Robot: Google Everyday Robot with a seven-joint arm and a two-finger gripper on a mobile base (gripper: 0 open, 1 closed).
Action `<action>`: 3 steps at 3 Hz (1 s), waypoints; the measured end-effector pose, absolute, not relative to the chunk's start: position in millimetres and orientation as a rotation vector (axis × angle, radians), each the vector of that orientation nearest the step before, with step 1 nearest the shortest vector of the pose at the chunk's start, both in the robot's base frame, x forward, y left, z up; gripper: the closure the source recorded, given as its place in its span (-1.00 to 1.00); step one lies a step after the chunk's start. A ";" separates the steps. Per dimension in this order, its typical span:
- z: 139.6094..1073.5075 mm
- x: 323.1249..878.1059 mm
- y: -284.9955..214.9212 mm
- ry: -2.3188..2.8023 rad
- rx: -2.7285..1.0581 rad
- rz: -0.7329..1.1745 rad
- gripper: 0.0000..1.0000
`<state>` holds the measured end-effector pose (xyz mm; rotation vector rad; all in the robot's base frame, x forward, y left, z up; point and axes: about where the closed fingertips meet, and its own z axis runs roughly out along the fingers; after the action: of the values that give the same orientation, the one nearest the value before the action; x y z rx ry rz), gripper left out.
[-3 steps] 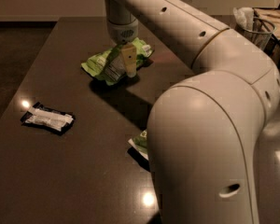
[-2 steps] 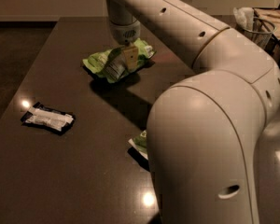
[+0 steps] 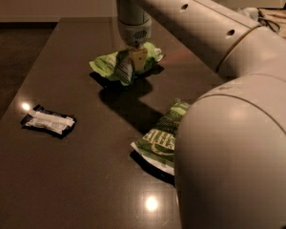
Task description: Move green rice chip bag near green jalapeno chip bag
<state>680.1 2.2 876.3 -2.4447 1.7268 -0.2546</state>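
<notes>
The green rice chip bag [image 3: 118, 64] is light lime green with a white label panel and sits crumpled at the middle back of the dark table [image 3: 76, 185]. My gripper [image 3: 137, 61] comes down from above and is shut on the bag's right part, holding it just above the table with a dark shadow under it. The green jalapeno chip bag [image 3: 163, 136] is darker green with white lettering. It lies flat nearer the front, right of centre, with its right side hidden behind my arm [image 3: 238, 142].
A black packet with a white label [image 3: 48, 121] lies at the left of the table. Cluttered objects [image 3: 274, 18] stand at the far right, beyond the arm. The table's left edge runs along a dark floor.
The gripper and the rice chip bag have shifted a little to the right and toward the front. More of the jalapeno bag shows beside the arm now.
</notes>
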 end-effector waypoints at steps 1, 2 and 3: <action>900.8 646.1 -6.0 1.723 -2.403 -0.182 1.00; 926.9 609.8 -15.5 1.748 -2.342 -0.098 1.00; 940.2 585.2 -29.8 1.814 -2.284 -0.028 1.00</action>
<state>585.2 -29.8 940.2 -2.2845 1.8138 -0.0276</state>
